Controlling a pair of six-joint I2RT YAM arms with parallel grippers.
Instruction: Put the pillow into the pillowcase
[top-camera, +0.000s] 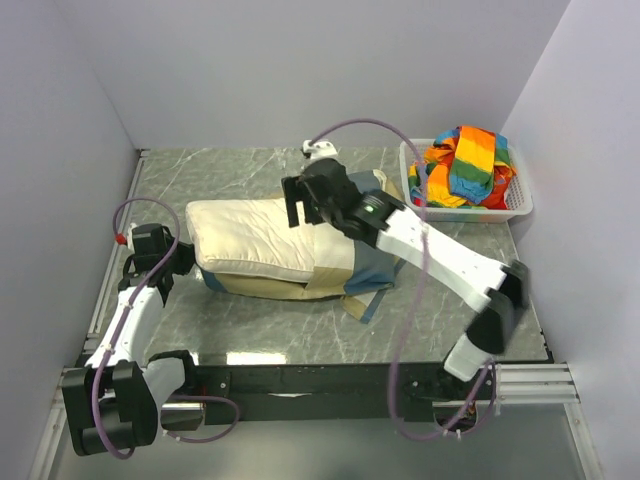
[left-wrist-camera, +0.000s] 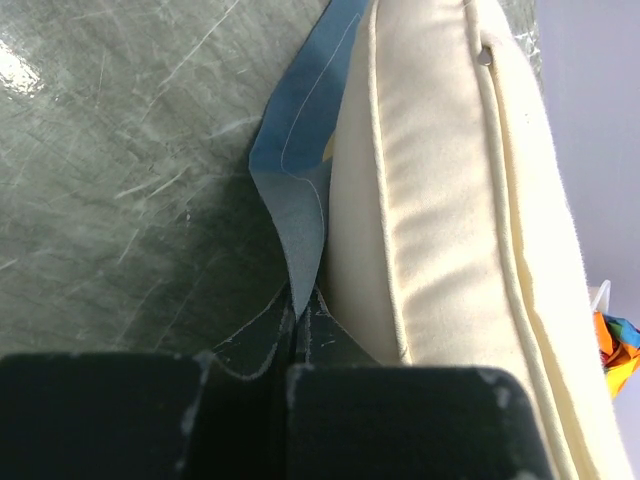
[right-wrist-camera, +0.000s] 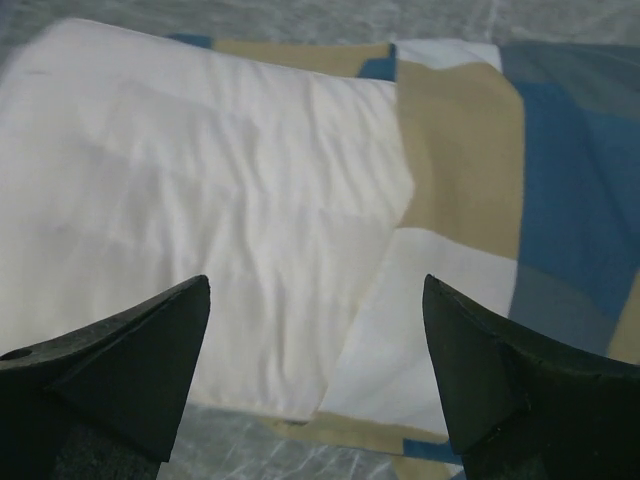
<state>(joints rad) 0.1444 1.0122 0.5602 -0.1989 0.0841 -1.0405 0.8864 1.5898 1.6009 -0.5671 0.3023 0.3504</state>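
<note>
My left hand (left-wrist-camera: 292, 345) grips an edge of the blue, tan and off-white fabric pillowcase (left-wrist-camera: 295, 190), while my right hand (right-wrist-camera: 315, 290) gapes wide over the plump cream-white pillow (right-wrist-camera: 190, 190).

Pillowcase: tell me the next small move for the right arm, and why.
Probably lower the right gripper, jaws wide open, onto the upper hem of the pillowcase and close on it. The left gripper is shut on its lower blue edge, yet most of the pillow lies uncovered, so the top layer needs drawing over it.
</note>
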